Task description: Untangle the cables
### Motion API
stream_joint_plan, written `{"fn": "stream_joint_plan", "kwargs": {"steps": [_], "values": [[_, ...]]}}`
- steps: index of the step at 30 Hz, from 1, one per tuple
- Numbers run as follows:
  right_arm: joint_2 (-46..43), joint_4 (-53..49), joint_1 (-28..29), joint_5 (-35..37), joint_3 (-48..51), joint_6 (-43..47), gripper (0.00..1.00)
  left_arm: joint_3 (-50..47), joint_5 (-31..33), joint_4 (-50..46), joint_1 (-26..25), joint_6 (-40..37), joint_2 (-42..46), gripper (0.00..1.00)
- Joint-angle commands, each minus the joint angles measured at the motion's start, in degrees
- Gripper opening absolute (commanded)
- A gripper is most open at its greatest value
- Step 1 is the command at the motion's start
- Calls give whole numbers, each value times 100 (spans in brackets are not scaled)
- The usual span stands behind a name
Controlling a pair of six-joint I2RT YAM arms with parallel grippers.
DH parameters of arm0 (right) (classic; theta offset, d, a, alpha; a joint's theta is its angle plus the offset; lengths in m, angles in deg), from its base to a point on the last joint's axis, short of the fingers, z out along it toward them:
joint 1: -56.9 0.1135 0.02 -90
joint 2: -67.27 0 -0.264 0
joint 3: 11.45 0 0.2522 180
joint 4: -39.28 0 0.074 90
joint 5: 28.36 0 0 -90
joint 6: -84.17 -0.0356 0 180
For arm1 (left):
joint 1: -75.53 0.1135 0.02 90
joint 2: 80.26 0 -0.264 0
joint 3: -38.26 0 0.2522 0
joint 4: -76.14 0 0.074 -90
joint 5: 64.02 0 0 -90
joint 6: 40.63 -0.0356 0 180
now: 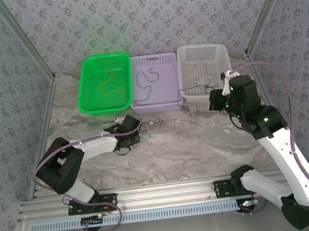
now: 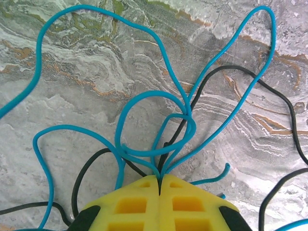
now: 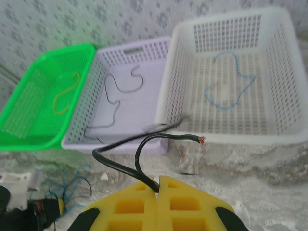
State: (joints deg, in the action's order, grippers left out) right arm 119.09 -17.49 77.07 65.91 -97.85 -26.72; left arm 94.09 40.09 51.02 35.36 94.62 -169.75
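blue cable (image 2: 151, 92): looped, knotted on table (image 2: 72, 57) | black cable (image 3: 163, 136): pinched aloft, bare copper tip | yellow-olive cable (image 1: 106, 81): in green basket (image 1: 106, 107)

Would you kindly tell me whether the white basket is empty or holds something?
Not empty. Inside the white basket, a blue cable lies loosely curved on the floor, seen from the right wrist.

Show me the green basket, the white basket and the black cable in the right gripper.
green basket (image 1: 85, 84), top external view, left wall.
white basket (image 3: 231, 138), right wrist view, near rim.
black cable (image 3: 120, 168), right wrist view, lower-left stretch.
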Motion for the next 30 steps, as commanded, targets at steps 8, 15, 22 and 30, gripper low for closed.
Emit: {"fn": "stream_joint_plan", "kwargs": {"steps": [8, 15, 22, 30], "values": [[231, -456, -103, -389, -1053, 473, 0, 41, -300, -322, 128, -251, 560, 30], [394, -454, -88, -1092, -1071, 366, 0, 548, -432, -735, 14, -602, 2026, 60], [366, -287, 1, -1426, -762, 98, 0, 957, -1459, -555, -164, -820, 2557, 67], [382, -289, 210, -1503, -660, -105, 0, 827, -1707, 858, -1237, 35, 1839, 72]]}}
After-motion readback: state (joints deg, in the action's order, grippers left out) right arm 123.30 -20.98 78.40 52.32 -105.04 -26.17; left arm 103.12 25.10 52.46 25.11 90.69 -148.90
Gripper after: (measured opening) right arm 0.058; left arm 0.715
